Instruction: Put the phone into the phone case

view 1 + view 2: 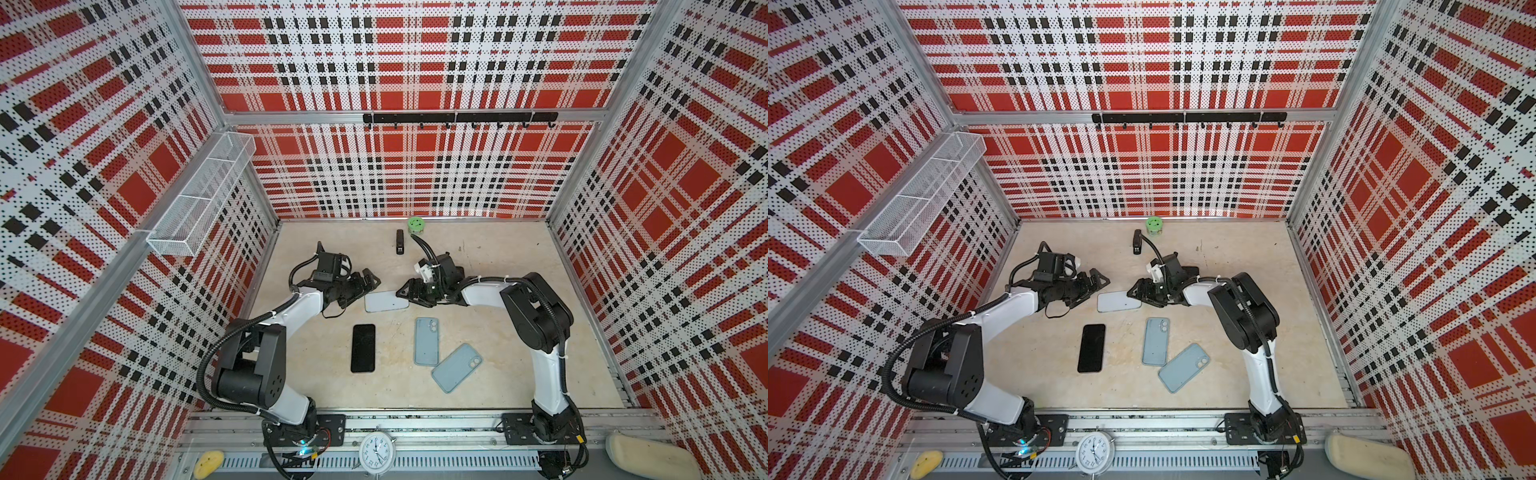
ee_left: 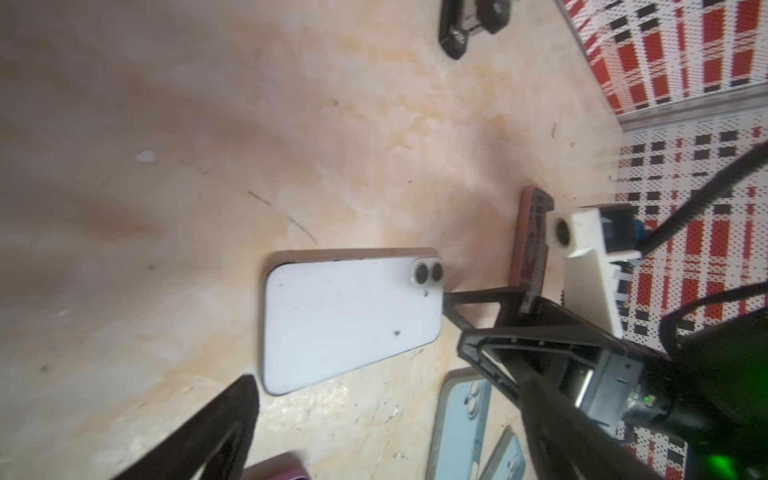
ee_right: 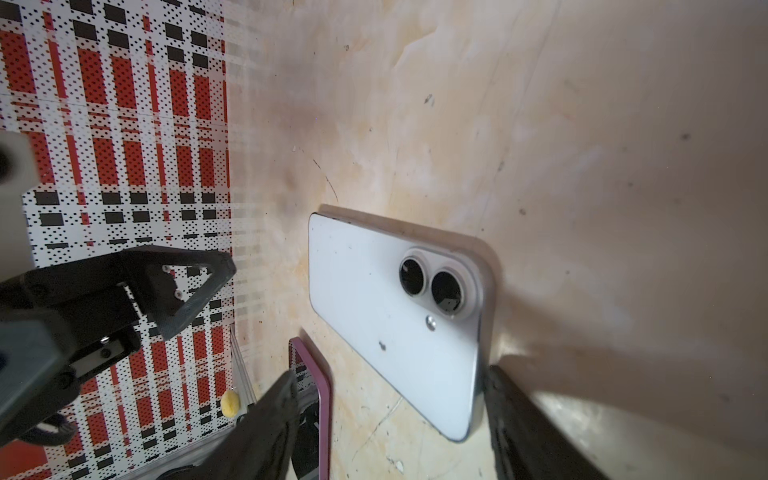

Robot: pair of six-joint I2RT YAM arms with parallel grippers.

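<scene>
A white phone (image 1: 386, 301) (image 3: 395, 320) lies back up, camera lenses showing, mid-table. My right gripper (image 1: 409, 296) (image 3: 390, 419) is open at its camera end. One of its fingers (image 3: 519, 415) rests against the short edge, and the phone's corner lies between the jaws. My left gripper (image 1: 365, 289) (image 2: 386, 436) hovers wide open just left of the phone (image 2: 353, 320), holding nothing. Two pale blue phone cases (image 1: 427, 341) (image 1: 456, 368) lie back up nearer the front. A black phone (image 1: 363, 348) with a pink rim lies screen up to their left.
A black stapler (image 1: 400, 242) and a green round tub (image 1: 414, 224) stand near the back wall. A white wire basket (image 1: 199, 199) hangs on the left wall, and a hook rail (image 1: 459, 117) runs across the back. A clock (image 1: 377, 451) sits at the front rail.
</scene>
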